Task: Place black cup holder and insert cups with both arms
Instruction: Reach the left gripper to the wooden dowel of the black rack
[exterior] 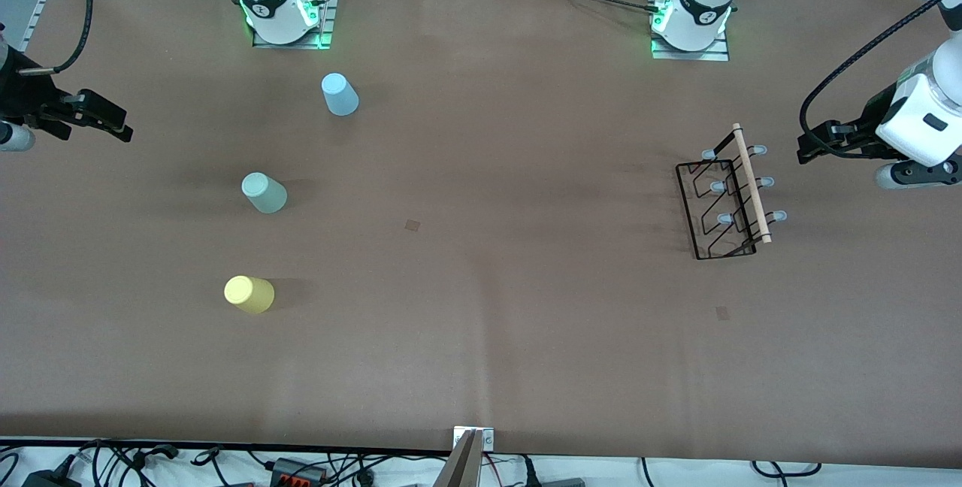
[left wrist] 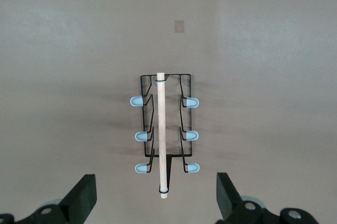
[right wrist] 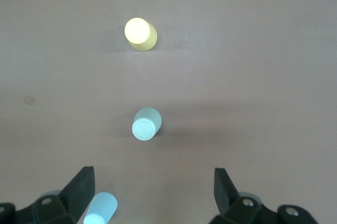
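The black cup holder (exterior: pixel 733 194) stands on the brown table toward the left arm's end, its wooden rod on top and its light blue-tipped pegs free. It also shows in the left wrist view (left wrist: pixel 162 134). My left gripper (exterior: pixel 810 150) hovers open and empty beside the holder, at the table's end (left wrist: pixel 156 197). The light blue cup (exterior: pixel 340 94), mint green cup (exterior: pixel 264 192) and yellow cup (exterior: pixel 249 294) stand apart, narrow end up, toward the right arm's end. My right gripper (exterior: pixel 116 126) hovers open and empty over that end (right wrist: pixel 152 195). In its wrist view are the yellow cup (right wrist: pixel 140 34), mint cup (right wrist: pixel 146 123) and blue cup (right wrist: pixel 100 208).
The right arm's base (exterior: pixel 285 13) and the left arm's base (exterior: pixel 691 21) stand at the table's edge farthest from the front camera. Two small square marks (exterior: pixel 412 225) (exterior: pixel 722 313) lie on the table. Cables and a metal bracket (exterior: pixel 472 442) line the near edge.
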Robot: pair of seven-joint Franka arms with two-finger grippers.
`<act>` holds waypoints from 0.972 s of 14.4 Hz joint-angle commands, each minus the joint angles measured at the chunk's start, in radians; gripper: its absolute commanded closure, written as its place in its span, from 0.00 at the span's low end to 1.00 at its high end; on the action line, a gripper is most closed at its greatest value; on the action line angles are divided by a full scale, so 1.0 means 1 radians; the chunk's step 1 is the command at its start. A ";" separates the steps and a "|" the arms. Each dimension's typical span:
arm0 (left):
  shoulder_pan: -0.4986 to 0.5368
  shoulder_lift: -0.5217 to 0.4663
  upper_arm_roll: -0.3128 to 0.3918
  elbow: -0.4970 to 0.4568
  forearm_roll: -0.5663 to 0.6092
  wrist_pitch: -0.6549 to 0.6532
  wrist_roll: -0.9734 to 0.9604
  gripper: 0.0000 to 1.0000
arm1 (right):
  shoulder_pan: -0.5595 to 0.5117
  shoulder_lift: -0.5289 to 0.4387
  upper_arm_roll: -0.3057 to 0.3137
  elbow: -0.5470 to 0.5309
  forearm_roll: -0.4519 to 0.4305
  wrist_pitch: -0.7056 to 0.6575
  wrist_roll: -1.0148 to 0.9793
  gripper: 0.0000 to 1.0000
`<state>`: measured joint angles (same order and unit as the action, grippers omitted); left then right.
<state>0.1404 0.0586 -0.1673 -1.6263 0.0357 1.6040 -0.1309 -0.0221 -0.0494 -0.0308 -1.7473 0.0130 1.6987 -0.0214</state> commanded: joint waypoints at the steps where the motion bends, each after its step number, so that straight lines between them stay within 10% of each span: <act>1: -0.002 -0.019 0.005 -0.014 0.015 -0.001 0.010 0.00 | -0.007 -0.026 0.009 -0.024 -0.008 0.000 -0.015 0.00; 9: 0.017 0.015 0.009 -0.047 0.010 0.060 0.023 0.00 | -0.009 -0.023 0.009 -0.017 -0.007 0.007 -0.014 0.00; 14: 0.059 -0.025 0.008 -0.312 0.012 0.292 0.046 0.00 | -0.009 -0.017 0.009 -0.018 -0.007 0.018 -0.012 0.00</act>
<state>0.1942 0.0858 -0.1557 -1.8249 0.0360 1.8258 -0.1199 -0.0221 -0.0494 -0.0307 -1.7473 0.0130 1.7020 -0.0214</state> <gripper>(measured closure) 0.000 0.000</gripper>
